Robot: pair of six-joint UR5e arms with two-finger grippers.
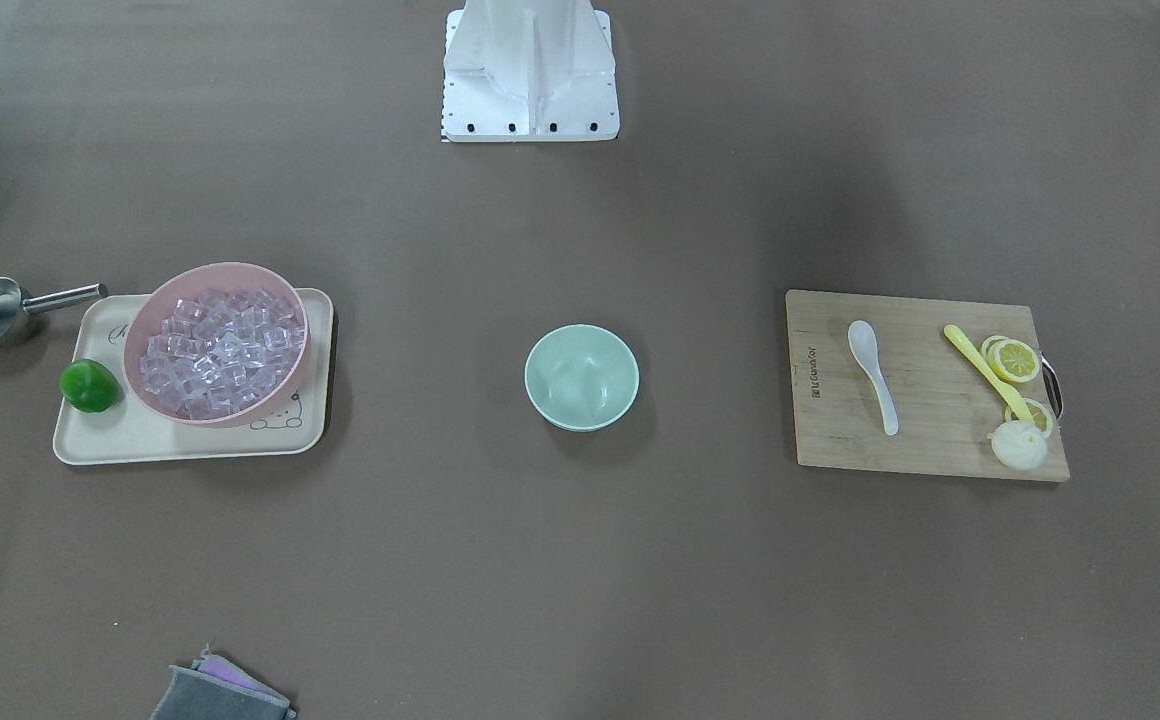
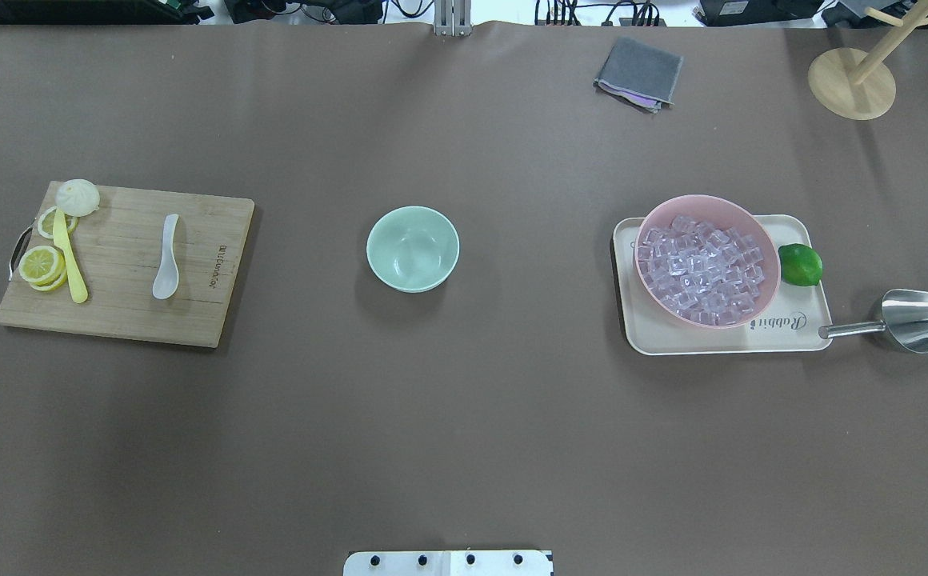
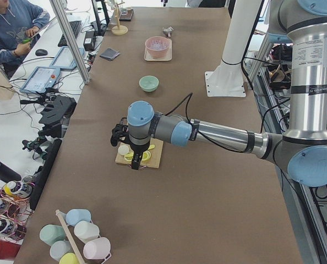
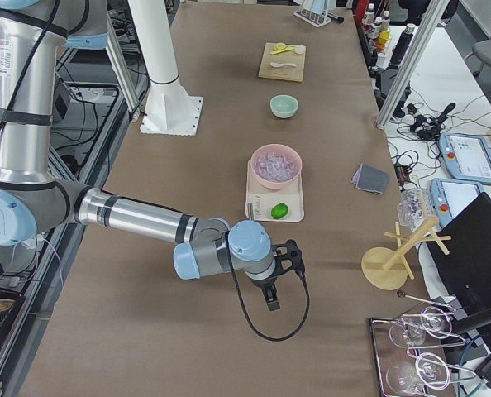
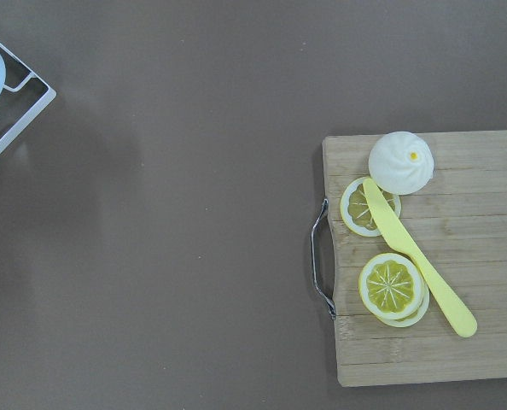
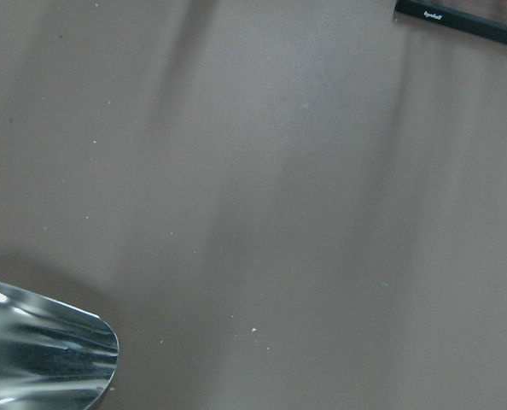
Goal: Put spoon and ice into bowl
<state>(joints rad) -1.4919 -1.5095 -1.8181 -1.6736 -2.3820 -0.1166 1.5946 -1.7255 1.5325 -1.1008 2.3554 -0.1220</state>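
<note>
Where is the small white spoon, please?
Overhead view: the small white spoon lies on the wooden cutting board at left, right of the slim yellow utensil.

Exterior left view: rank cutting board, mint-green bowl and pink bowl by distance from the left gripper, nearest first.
1. Cutting board, right by the left gripper, near end of the table.
2. Mint-green bowl, mid-table.
3. Pink bowl, far end.

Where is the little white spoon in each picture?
Front-facing: spoon, right side.
Overhead: left side.
Exterior left: hidden behind the left arm.
Exterior right: far end, tiny.
Left wrist: not in it.
Right wrist: not in it.
Landmark: it lies on the wooden cutting board.
</note>
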